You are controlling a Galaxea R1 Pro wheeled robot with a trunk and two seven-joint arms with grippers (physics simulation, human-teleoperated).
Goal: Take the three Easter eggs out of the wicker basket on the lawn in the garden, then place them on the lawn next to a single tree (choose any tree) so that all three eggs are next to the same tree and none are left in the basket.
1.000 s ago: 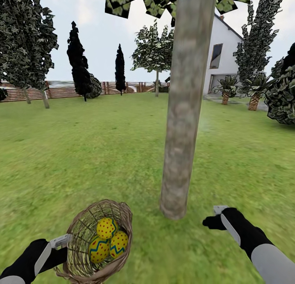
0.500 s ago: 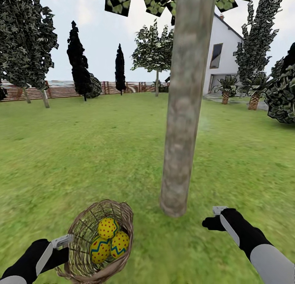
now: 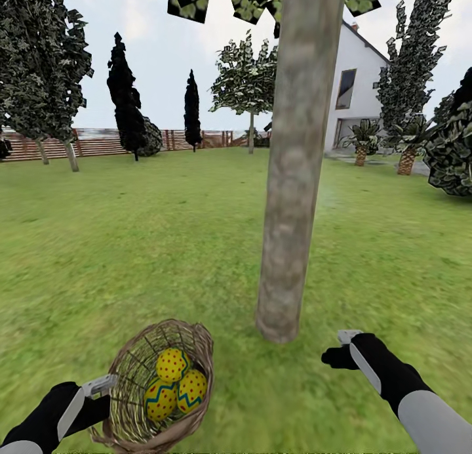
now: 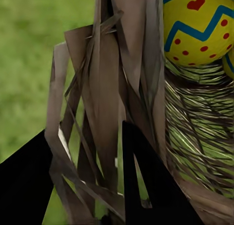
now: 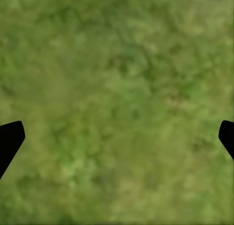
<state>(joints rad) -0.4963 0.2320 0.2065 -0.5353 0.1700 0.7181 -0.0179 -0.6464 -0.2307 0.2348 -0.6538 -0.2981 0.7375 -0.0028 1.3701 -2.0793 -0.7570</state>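
Note:
The wicker basket (image 3: 128, 369) is tilted at the lower left of the lawn (image 3: 164, 244), with three yellow Easter eggs (image 3: 172, 364) (image 3: 159, 399) (image 3: 191, 388) inside. My left gripper (image 3: 107, 391) is shut on the basket's rim. In the left wrist view its black fingers (image 4: 151, 186) clamp wicker strips (image 4: 105, 103), and one egg (image 4: 200, 25) lies just beyond. The grey-brown tree (image 3: 288, 211) rises from the grass right of the basket. My right gripper (image 3: 335, 355) hovers low to the right of the trunk's foot, open (image 5: 119, 132) over bare grass.
Dark cypresses (image 3: 128, 100) and a wooden fence (image 3: 98, 144) line the far edge of the lawn. A white house (image 3: 354, 90) and potted palms (image 3: 362, 145) stand at the back right, and a bush (image 3: 452, 152) is at the right edge.
Almost nothing: the view has shifted very slightly, and the basket, eggs and both grippers keep their places.

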